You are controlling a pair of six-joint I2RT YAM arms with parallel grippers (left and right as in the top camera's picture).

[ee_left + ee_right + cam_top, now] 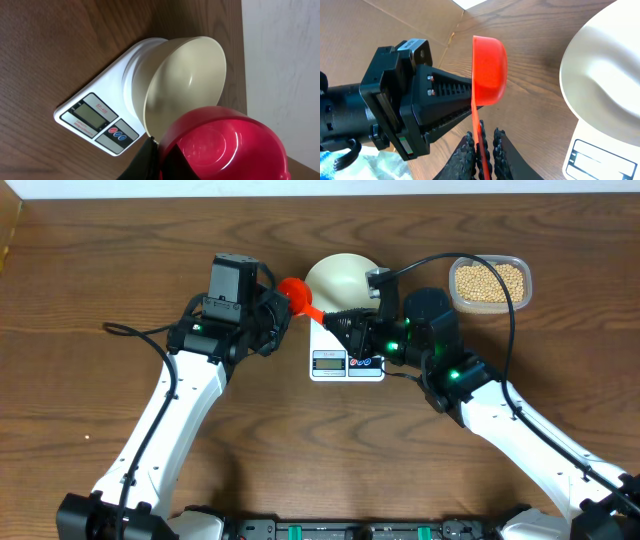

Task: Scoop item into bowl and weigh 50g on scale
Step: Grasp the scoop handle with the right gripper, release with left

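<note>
A brown wooden table holds everything. The scale sits in the middle of the table, a bit nearer the far edge than the near one. Its grey display and its round buttons are on the side that faces the near edge. The bowl stands on the far part of the scale, upright, and its inside is smooth and white. The beans are in a clear tub near the far edge, on the right side, well apart from the bowl. A red scoop hangs in the air just to the left of the bowl, above the table and not touching it. Its round cup is at the far end, and its thin handle runs back toward the scale. Only the left arm holds this scoop. The left gripper comes in from the left, and its two fingers are pressed together on the scoop right where the handle meets the cup. The right gripper comes in from the right, over the scale, and its fingers are slightly open around the handle lower down, one on each side.
</note>
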